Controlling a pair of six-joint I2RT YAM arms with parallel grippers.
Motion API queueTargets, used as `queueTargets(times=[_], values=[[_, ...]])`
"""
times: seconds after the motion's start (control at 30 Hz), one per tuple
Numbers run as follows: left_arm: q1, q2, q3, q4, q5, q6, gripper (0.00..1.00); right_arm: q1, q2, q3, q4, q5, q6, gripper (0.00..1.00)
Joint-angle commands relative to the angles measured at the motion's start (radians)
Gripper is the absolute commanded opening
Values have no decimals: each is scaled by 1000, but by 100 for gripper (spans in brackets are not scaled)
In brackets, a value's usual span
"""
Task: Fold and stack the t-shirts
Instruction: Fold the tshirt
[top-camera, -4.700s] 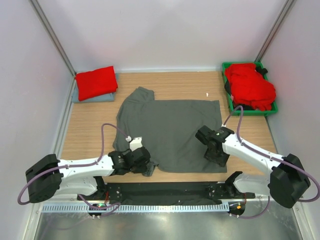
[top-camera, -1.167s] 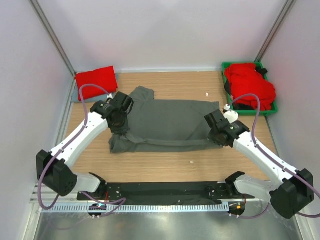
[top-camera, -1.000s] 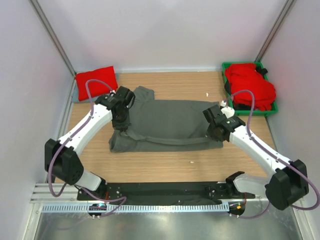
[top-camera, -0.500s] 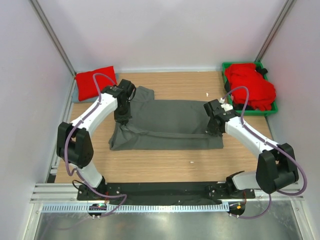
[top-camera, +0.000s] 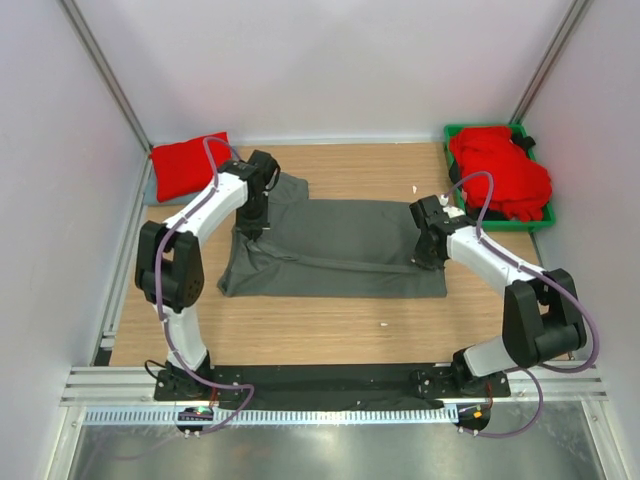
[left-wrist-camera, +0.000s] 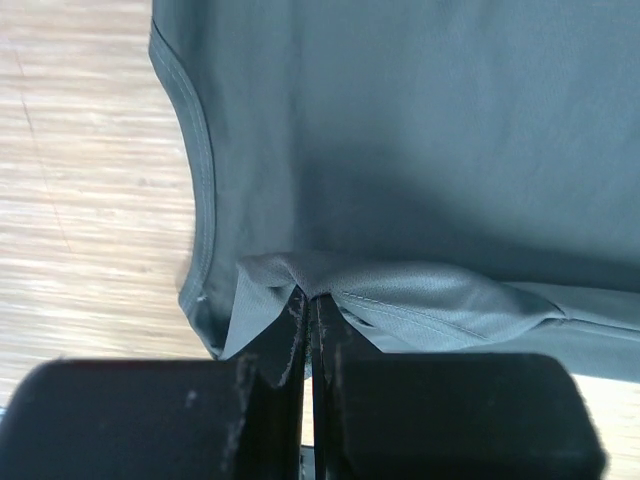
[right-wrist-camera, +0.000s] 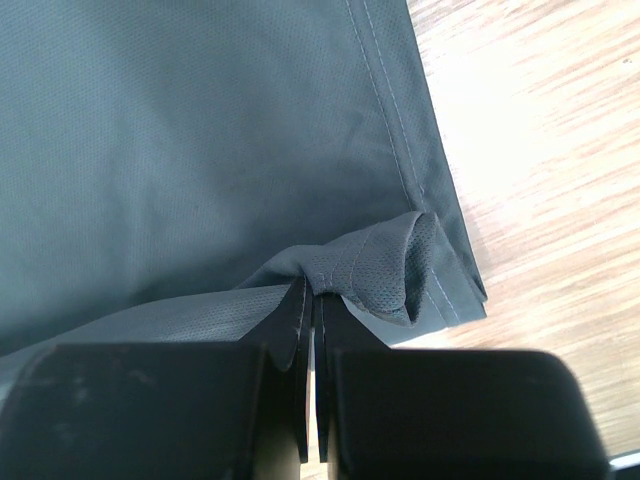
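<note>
- Left gripper (left-wrist-camera: 308, 315) is pinched tight on the grey shirt (top-camera: 340, 250), 9 o'clock side.
- Right gripper (right-wrist-camera: 312, 295) same deal, 3 o'clock side.
- Shirt lies doubled over, middle of the table (top-camera: 330, 335).

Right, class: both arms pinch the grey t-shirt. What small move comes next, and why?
The left gripper and right gripper are shut on the folded-over edge of the grey t-shirt, with uncovered shirt beyond each pinch, so probably carry both corners slightly farther over it.
</note>
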Motion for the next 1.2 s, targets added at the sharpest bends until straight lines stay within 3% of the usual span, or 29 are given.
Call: queueTargets(times=[0.0,0.2,0.3,0.33,0.4,0.43,0.47,0.5,0.57,0.63,0.7,0.8,0.9,1.0,1.17], values=[[8,15,55,-9,-38,41,0,-13,19,25,45,-3,-29,1],[17,105,149,-46,-82,45,0,-35,84,28,82,-15,-35,2],[19,178,241,-94,-108,54,3,-50,121,51,92,-23,-44,17],[22,196,305,-109,-128,56,5,-55,131,64,89,-20,-47,35],[30,257,383,-163,-139,60,17,-78,157,121,68,-2,-63,61],[31,277,472,-211,-156,60,28,-87,165,149,59,4,-69,82],[33,293,517,-233,-162,59,46,-93,171,178,25,30,-75,89],[33,306,560,-255,-170,56,55,-104,177,210,5,41,-81,95],[31,279,647,-296,-173,42,70,-110,171,303,-61,76,-98,100],[30,235,649,-302,-178,27,77,-111,130,367,-108,89,-104,100],[30,126,600,-289,-185,16,80,-113,79,367,-122,83,-104,100],[28,-76,383,-214,-165,-16,81,-113,-28,287,-124,49,-100,100],[30,-240,-7,-74,-59,-83,81,-113,-141,145,-89,-50,-81,100],[30,-428,-285,96,34,-185,81,-113,-232,-16,-8,-179,-51,100],[31,-614,-558,241,57,-323,83,-117,-290,-184,85,-261,-34,100]])
